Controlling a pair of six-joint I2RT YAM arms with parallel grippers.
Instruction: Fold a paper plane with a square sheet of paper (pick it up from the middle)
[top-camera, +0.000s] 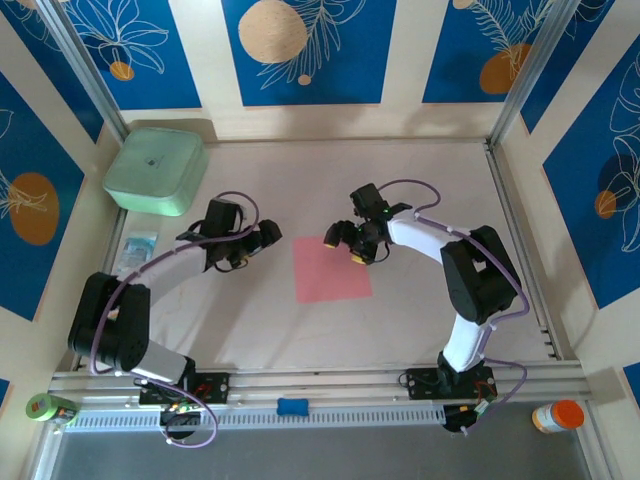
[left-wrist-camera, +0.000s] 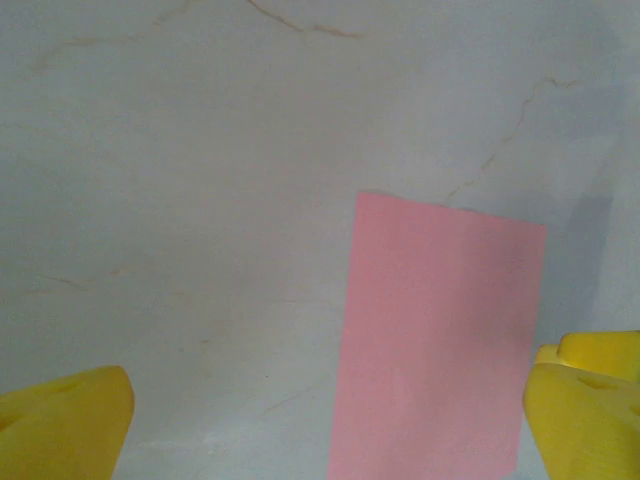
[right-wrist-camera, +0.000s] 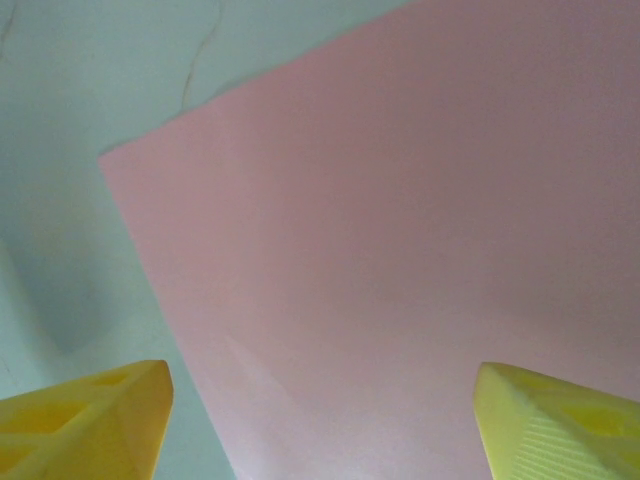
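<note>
We start with the table (top-camera: 420, 180), pale and marbled, taking up the middle of the overhead view between blue-patterned walls. In the upper left of that view sits a mint-green box (top-camera: 155, 170), well apart from the work.

The square sheet of paper (top-camera: 332, 270) lies flat near the centre of the overhead frame, pink-red and whole. We see no crease, no turned corner and no lifted edge, so we judge that no fold has been made and no paper plane exists yet. Everything is left to do: the pick-up from the middle, then every fold.

The right gripper (top-camera: 343, 247) hangs over the sheet's upper edge with its jaws spread wide and nothing in them. In its own wrist view the yellow fingers (right-wrist-camera: 85, 420) sit in the lower corners, with pink paper between them.

The left gripper (top-camera: 262, 245), just left of the sheet, is also spread wide and empty. Its wrist view shows the sheet in the lower right.

Smallest are the clear packets (top-camera: 138, 248) at the left edge, below the box.
</note>
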